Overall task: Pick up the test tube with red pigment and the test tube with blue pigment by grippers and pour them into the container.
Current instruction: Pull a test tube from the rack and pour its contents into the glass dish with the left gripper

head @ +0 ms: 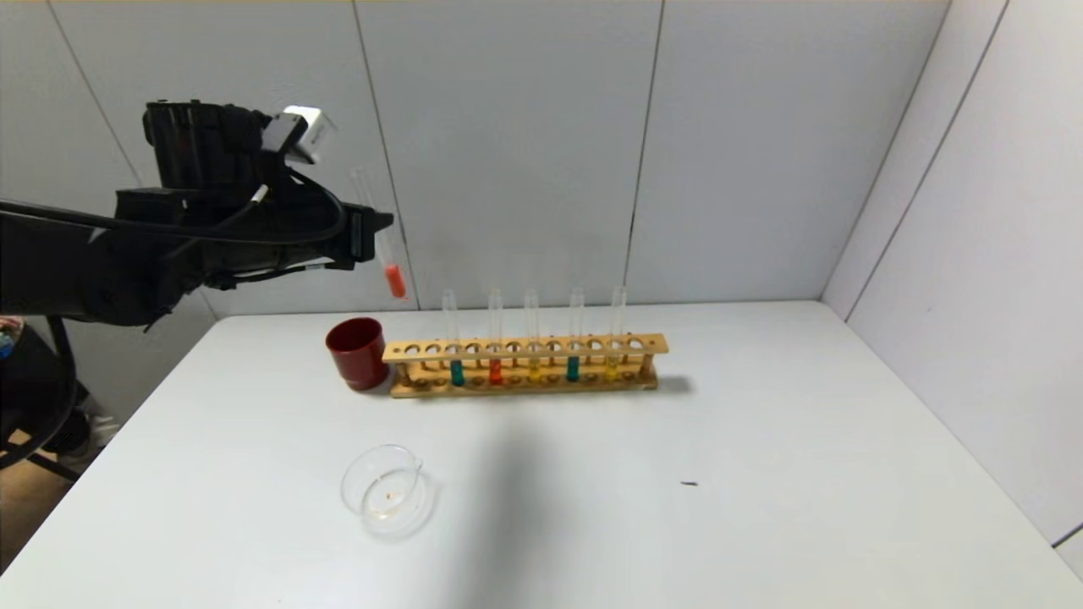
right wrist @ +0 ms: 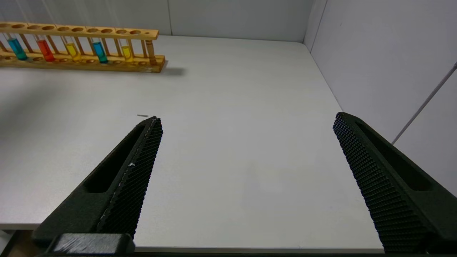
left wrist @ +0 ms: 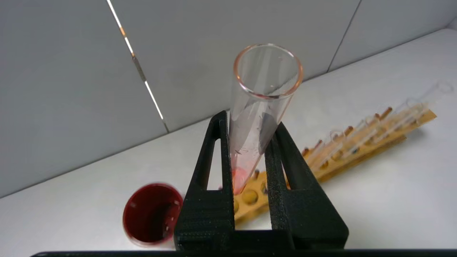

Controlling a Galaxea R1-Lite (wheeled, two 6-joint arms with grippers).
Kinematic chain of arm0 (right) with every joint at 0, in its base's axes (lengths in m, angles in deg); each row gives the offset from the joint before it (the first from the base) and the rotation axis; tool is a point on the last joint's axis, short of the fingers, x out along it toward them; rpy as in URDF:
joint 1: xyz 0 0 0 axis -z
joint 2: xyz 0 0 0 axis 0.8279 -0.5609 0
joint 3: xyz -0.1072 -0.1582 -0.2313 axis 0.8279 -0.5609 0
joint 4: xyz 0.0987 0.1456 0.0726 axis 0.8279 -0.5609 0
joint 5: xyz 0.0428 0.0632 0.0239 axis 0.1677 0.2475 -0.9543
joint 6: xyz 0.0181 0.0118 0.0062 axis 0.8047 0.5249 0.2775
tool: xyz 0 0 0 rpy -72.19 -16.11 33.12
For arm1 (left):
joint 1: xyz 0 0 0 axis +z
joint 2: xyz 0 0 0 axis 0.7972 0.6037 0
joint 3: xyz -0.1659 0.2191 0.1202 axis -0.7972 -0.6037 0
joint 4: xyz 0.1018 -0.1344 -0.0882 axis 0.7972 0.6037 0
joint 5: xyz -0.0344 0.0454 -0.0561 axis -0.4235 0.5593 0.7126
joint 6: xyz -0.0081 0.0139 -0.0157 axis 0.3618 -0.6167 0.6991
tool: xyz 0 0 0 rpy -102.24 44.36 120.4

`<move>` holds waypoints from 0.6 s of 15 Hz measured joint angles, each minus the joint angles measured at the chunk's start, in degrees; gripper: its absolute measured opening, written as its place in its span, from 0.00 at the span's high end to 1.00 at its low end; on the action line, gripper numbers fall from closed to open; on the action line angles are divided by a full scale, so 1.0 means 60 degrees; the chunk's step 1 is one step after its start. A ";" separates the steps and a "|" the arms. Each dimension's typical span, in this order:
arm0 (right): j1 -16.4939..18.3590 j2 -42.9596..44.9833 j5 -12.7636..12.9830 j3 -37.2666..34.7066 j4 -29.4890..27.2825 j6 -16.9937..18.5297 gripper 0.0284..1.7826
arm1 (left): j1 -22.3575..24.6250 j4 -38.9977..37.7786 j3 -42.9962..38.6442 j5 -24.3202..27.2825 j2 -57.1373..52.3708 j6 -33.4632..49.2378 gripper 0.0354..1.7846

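Note:
My left gripper (head: 376,233) is shut on a test tube with red pigment (head: 394,279) and holds it nearly upright, high above the left end of the wooden rack (head: 525,365). In the left wrist view the gripper (left wrist: 250,123) clamps the tube (left wrist: 264,89) between both fingers. Two test tubes with blue pigment (head: 457,372) (head: 573,368) stand in the rack, beside another red one (head: 496,370). The glass container (head: 387,491) sits on the table near the front left, with a trace of orange in it. My right gripper (right wrist: 246,119) is open and empty over the table's right side.
A dark red cup (head: 357,353) stands against the rack's left end. Two yellow-liquid tubes (head: 533,368) stand in the rack. A small dark speck (head: 689,484) lies on the white table (head: 761,474). Grey walls close the back and right.

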 joint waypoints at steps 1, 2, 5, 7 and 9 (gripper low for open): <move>0.0004 0.0000 -0.0004 0.0000 0.0000 0.0000 0.02 | 0.0059 0.0244 -0.0327 0.0028 -0.0349 -0.0193 0.84; 0.0004 0.0000 0.0000 0.0000 0.0000 0.0000 0.02 | 0.0142 0.0368 -0.0750 0.0061 -0.0685 -0.0396 0.84; 0.0004 0.0000 0.0000 0.0000 0.0000 0.0000 0.02 | 0.0412 0.0132 -0.2369 0.0215 -0.1585 -0.1164 0.84; 0.0000 0.0000 0.0000 0.0000 0.0000 0.0000 0.02 | 0.1079 -0.0301 -0.3344 0.1077 -0.1961 -0.2196 0.84; 0.0004 0.0000 0.0000 0.0000 0.0000 0.0000 0.02 | 0.2148 -0.0520 -0.4066 0.2710 -0.2068 -0.4108 0.84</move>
